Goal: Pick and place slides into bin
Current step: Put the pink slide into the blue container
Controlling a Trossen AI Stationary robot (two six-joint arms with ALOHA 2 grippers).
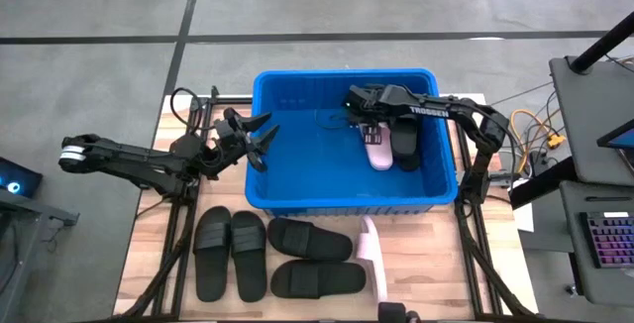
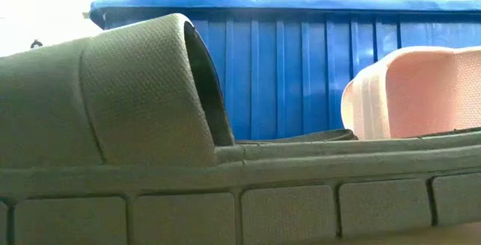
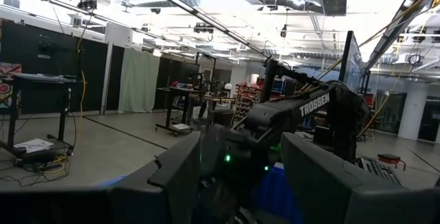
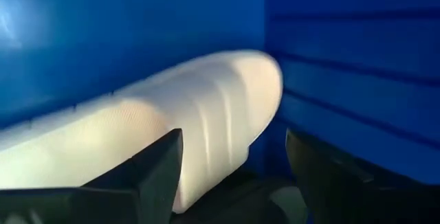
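Note:
The blue bin (image 1: 297, 100) stands at the table's middle. Inside it, near its right wall, a pale pink slide (image 1: 377, 152) and a black slide (image 1: 405, 147) lie side by side on the floor. My right gripper (image 1: 367, 123) reaches down into the bin, open just above the pink slide (image 4: 172, 135), one finger on either side of it. My left gripper (image 1: 256, 137) hovers open over the bin's left rim, holding nothing. In front of the bin, several black slides (image 1: 250, 254) lie flat on the table and one pink slide stands on its side.
In the low view, a black slide (image 2: 135, 102) and the pink slide (image 2: 413, 95) on the table stand right before the bin's ribbed front wall (image 2: 301, 65). The bin's left half (image 1: 297, 155) is bare blue floor. Cables and a desk lie off the table's right edge.

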